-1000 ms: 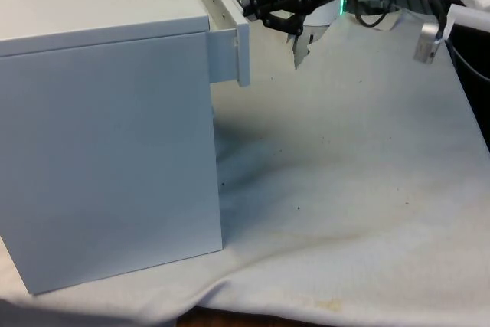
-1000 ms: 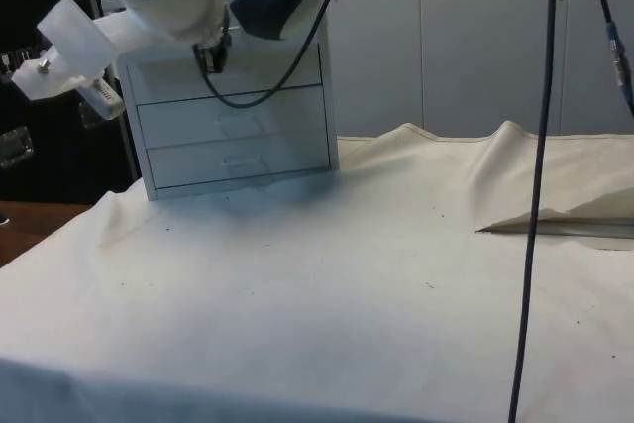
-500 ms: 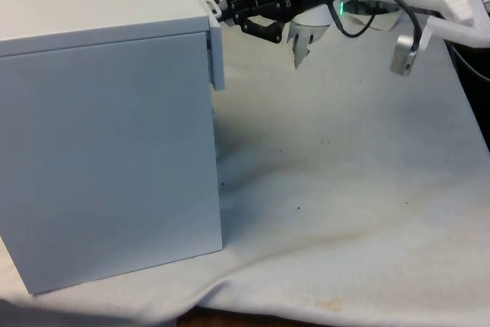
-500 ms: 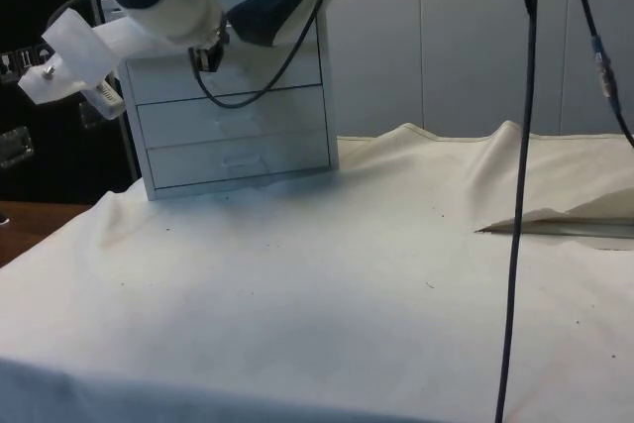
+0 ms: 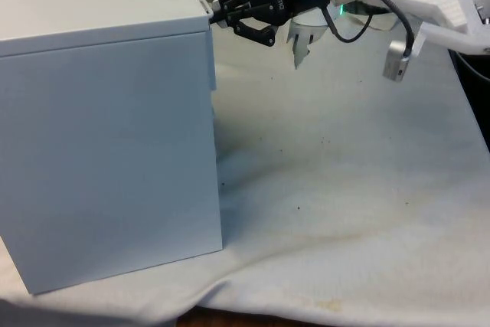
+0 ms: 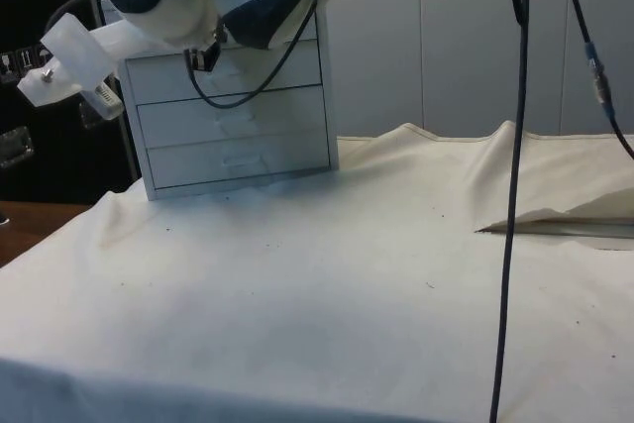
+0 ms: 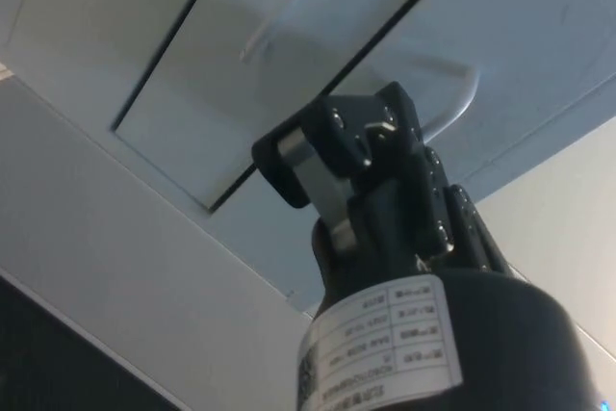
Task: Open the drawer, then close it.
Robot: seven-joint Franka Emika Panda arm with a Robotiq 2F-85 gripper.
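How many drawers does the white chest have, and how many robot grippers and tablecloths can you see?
Drawers: 4, the top drawer, the two middle drawers and the bottom drawer of the chest of drawers
Gripper: 1, black
White cloth: 1
Total: 6

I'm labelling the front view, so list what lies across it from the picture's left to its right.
Chest of drawers → hand, at the chest's upper front edge → bare white cloth out to the right edge.
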